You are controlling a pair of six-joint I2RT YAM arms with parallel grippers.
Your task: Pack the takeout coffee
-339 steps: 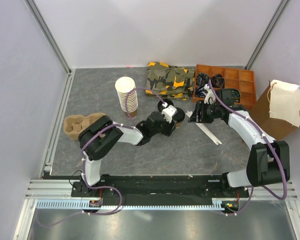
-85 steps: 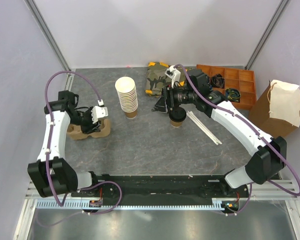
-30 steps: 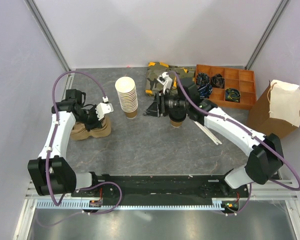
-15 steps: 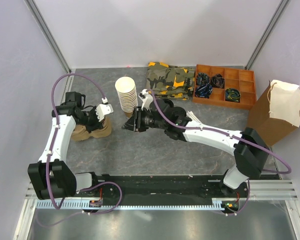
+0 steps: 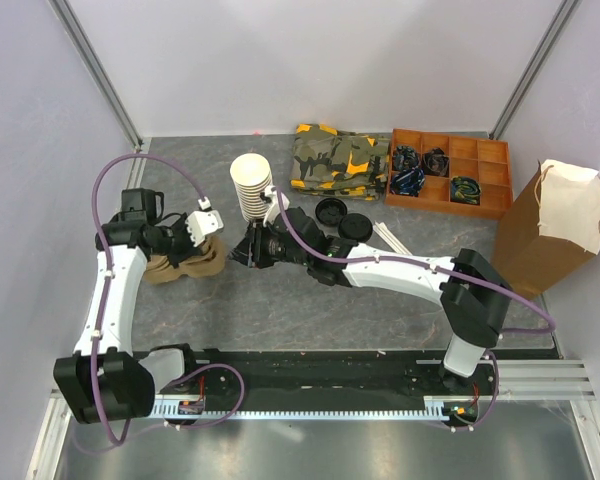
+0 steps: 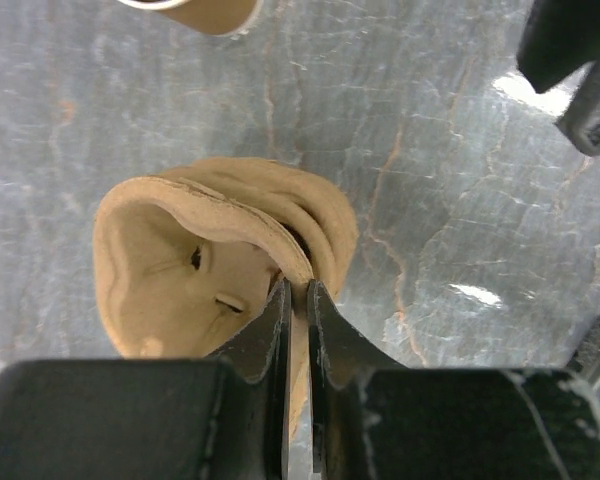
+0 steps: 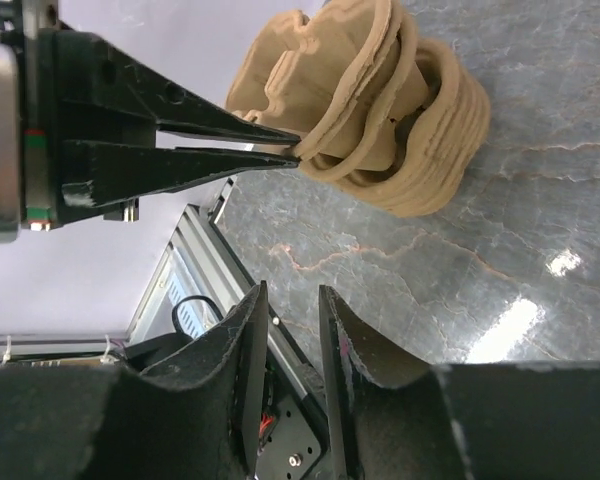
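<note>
Two grippers sit at the left of the table. Left gripper [image 6: 298,290]: fingers pressed onto a thin wall of the top pulp cup carrier [image 6: 180,250], pinching it. Right gripper [image 7: 292,292]: fingers a narrow gap apart with nothing between them, near the carrier stack and not touching it. Takeout coffee [image 5: 358,226]: upright on the table with its lid on, well apart from both grippers, just beside a loose black lid [image 5: 330,212].
</note>
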